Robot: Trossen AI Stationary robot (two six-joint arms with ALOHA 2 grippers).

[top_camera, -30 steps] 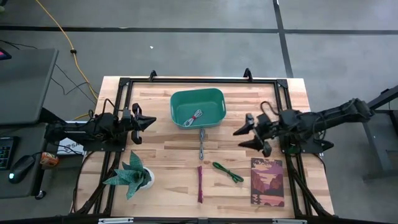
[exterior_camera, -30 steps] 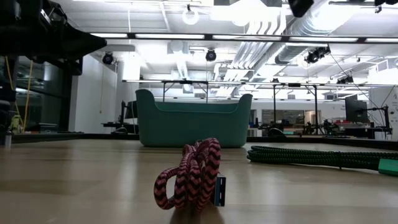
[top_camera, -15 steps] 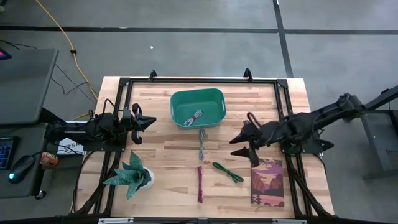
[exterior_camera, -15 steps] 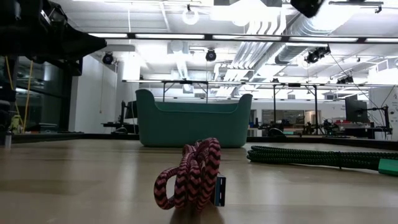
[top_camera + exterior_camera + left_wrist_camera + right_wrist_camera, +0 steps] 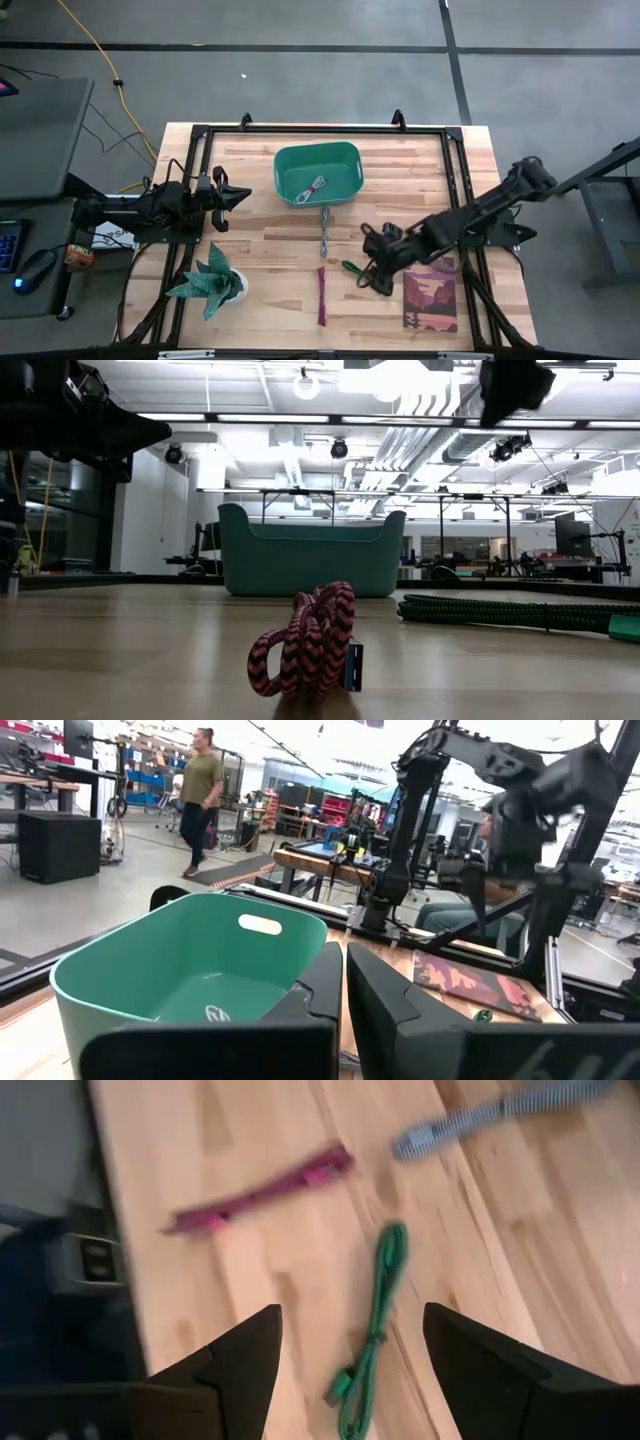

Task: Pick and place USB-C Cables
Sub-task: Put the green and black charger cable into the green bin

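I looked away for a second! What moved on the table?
The right end effector reached out from the table's right side to hover, open, over the green cable. Nothing grabbed yet. The left end effector, the cables and the teal bin stayed put.

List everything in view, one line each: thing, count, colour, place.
Bin: one, teal, table's far middle.
White-and-red cable: one, inside the bin.
Grey cable: one, just in front of the bin.
Maroon cable: one, near front edge, middle.
Green cable: one, right of the maroon one.
Plant: one, green, front left.
Book: one, dark red cover, front right.
Person: one, in the room behind.
Left gripper: shut, left of the bin.
Right gripper: open, over the green cable.
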